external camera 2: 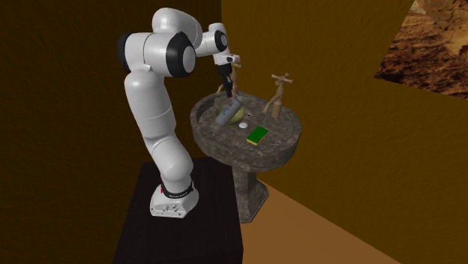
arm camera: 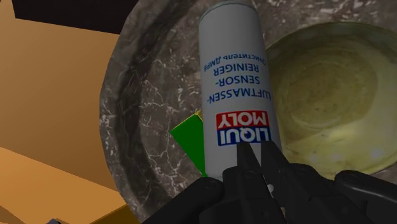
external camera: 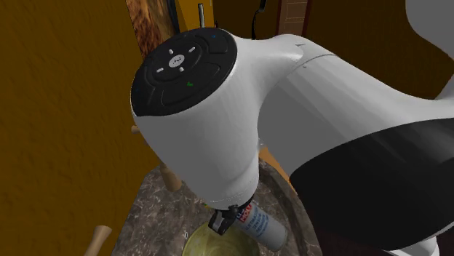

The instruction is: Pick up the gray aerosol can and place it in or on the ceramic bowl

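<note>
Pale grey can here, blue lettering, red-and-blue logo band; yellow-green bowl; dark marbled sink, white veins; bright green block; black hand.

a home washroom: a marbled stone pedestal sink with two taps against ochre walls.

Dim ochre walls, tan floor, marbled grey pedestal basin, rock-textured patch
</note>
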`<state>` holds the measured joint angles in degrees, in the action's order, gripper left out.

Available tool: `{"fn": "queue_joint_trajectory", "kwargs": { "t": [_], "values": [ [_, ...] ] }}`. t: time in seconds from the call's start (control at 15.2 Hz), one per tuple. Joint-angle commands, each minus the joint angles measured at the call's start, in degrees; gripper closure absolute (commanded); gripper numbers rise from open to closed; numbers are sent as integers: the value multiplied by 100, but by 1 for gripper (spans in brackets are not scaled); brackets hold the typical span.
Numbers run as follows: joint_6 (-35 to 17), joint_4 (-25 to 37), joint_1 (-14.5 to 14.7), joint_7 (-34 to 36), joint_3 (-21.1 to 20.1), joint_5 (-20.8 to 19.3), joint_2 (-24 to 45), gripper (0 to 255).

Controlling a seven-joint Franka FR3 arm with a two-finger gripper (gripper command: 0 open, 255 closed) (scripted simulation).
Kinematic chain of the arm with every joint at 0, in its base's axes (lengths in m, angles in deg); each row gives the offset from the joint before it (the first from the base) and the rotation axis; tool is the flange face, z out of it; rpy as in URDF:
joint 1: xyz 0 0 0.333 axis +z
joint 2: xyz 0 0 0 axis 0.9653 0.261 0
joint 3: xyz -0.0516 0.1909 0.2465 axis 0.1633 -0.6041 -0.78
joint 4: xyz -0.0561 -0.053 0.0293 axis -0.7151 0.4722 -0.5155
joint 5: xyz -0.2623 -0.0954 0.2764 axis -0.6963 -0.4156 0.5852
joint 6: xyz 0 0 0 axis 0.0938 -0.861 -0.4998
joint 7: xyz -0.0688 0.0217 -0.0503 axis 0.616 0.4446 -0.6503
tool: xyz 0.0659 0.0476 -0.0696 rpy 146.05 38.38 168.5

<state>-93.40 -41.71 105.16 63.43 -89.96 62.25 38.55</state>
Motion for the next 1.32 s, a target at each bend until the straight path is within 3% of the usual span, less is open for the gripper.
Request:
{"fn": "queue_joint_trajectory", "kwargs": {
  "t": [0.0, 0.59, 0.66, 0.99, 1.25],
  "values": [
    [-141, -100, -1, 50, 1, -39, 53, 255],
    [-220, -160, 1, 82, 0, -59, 83, 255],
    [-220, -161, 0, 82, 0, -59, 82, 0],
    [-221, -161, 0, 82, 0, -59, 82, 0],
    [510, 601, 95, 70, -90, -25, 148, 0]
  ]
}}
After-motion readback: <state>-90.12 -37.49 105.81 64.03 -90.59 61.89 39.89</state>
